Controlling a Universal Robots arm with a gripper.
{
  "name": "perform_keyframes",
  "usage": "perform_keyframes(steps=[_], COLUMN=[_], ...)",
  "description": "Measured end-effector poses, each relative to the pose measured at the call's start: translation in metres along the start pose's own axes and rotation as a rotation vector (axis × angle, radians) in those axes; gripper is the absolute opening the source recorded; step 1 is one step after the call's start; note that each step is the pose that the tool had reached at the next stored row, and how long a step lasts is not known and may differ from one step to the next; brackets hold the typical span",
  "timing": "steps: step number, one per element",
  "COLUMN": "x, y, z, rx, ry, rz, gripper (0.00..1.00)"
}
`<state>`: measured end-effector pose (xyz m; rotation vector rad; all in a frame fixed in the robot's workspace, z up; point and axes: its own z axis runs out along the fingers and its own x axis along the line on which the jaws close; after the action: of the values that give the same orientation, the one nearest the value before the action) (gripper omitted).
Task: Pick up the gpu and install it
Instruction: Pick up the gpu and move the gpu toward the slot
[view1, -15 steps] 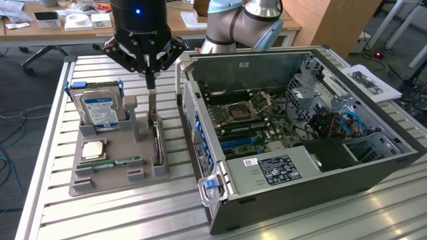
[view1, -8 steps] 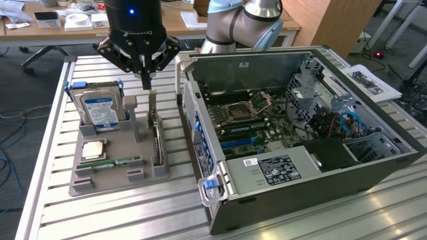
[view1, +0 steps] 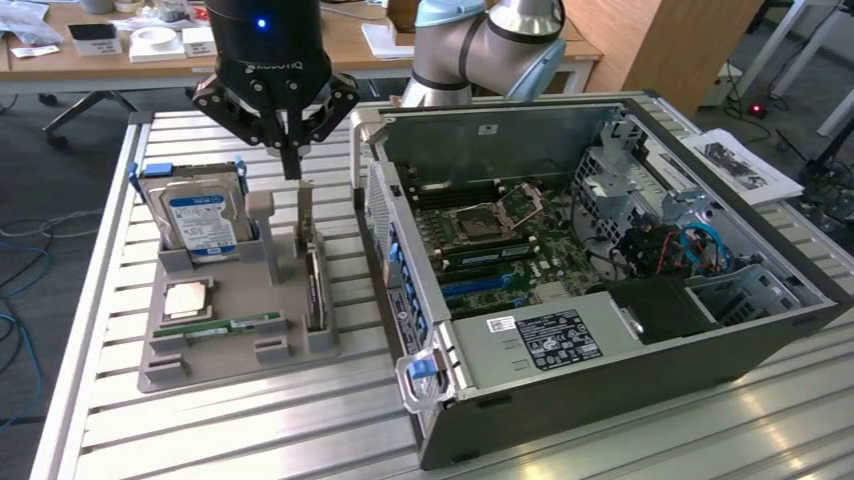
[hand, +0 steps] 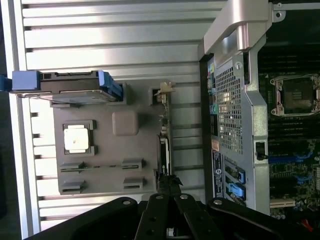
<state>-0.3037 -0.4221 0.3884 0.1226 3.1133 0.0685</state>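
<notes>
Hanging right over the gpu (view1: 314, 285), my gripper (view1: 291, 165) is closed.
The card stands on edge in the grey holder tray (view1: 227, 348), near the hard drive (view1: 200, 215) and just beside the open computer case (view1: 747, 340). My fingertips meet at its top edge, but they do not pinch it.

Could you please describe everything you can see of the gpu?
The gpu is a thin card standing upright on edge in a slot of the grey holder tray, between the hard drive and the computer case. Its silver bracket points up toward the shut end effector just above it; whether they touch cannot be told.
</notes>
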Motion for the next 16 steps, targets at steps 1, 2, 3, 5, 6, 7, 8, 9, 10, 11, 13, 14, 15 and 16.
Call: perform_keyframes(steps=[1, 2, 3, 5, 6, 7, 8, 9, 10, 11, 13, 14, 15, 16], x=[0.0, 0.0, 0.0, 0.0, 0.0, 0.0, 0.0, 0.0, 0.0, 0.0, 0.0, 0.0, 0.0, 0.0], y=[0.0, 0.0, 0.0, 0.0, 0.0, 0.0, 0.0, 0.0, 0.0, 0.0, 0.0, 0.0, 0.0, 0.0], z=[0.0, 0.0, 0.0, 0.0, 0.0, 0.0, 0.0, 0.0, 0.0, 0.0, 0.0, 0.0, 0.0, 0.0], rx=[0.0, 0.0, 0.0, 0.0, 0.0, 0.0, 0.0, 0.0, 0.0, 0.0, 0.0, 0.0, 0.0, 0.0], ry=[0.0, 0.0, 0.0, 0.0, 0.0, 0.0, 0.0, 0.0, 0.0, 0.0, 0.0, 0.0, 0.0, 0.0], rz=[0.0, 0.0, 0.0, 0.0, 0.0, 0.0, 0.0, 0.0, 0.0, 0.0, 0.0, 0.0, 0.0, 0.0], gripper=[0.11, 0.11, 0.11, 0.11, 0.11, 0.11, 0.17, 0.23, 0.29, 0.29, 0.41, 0.41, 0.47, 0.47])
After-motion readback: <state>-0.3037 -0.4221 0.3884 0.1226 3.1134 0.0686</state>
